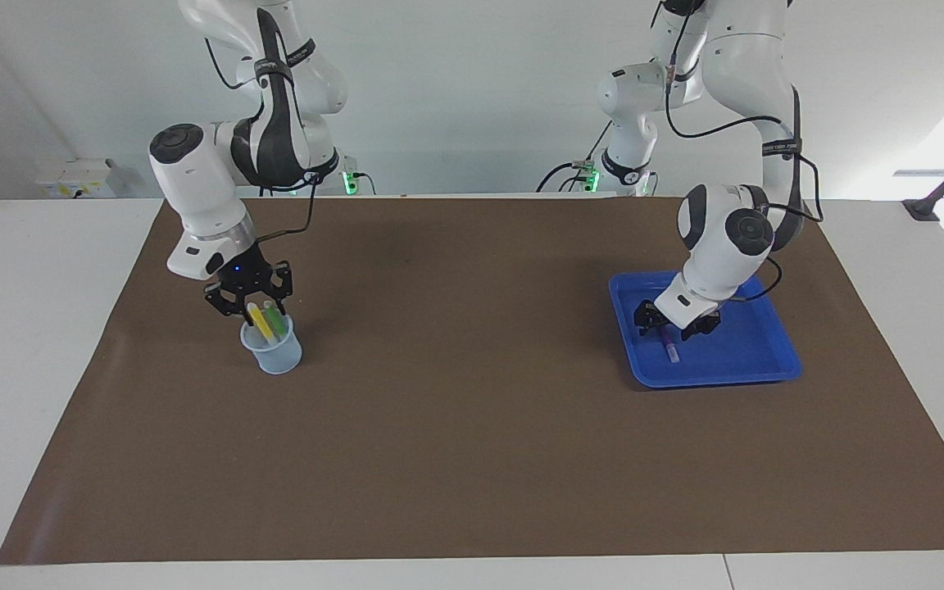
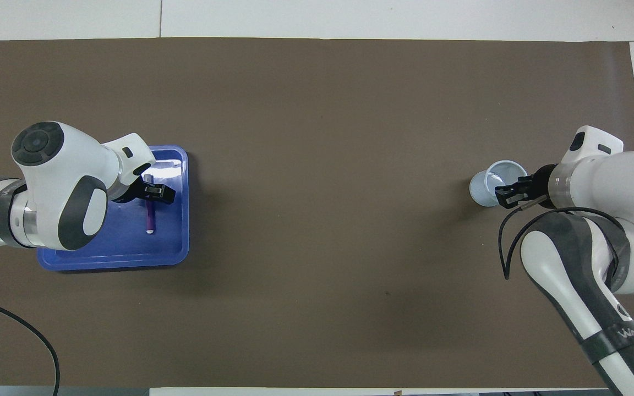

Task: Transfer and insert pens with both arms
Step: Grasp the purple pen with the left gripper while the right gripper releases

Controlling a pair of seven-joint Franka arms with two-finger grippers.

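Left hand (image 1: 669,320) hangs open astride the purple pen (image 1: 668,342), which lies in the tray (image 1: 734,360), pointing away from the robots.

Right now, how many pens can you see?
3. The yellow pen and the green pen stand in the cup; the purple pen lies in the blue tray.

A white table (image 1: 38,328) carries a brown mat (image 1: 472,442) covering most of its top. On the mat, a translucent cup (image 1: 274,351) stands toward the right arm's end, and a blue tray (image 1: 755,352) lies toward the left arm's end.
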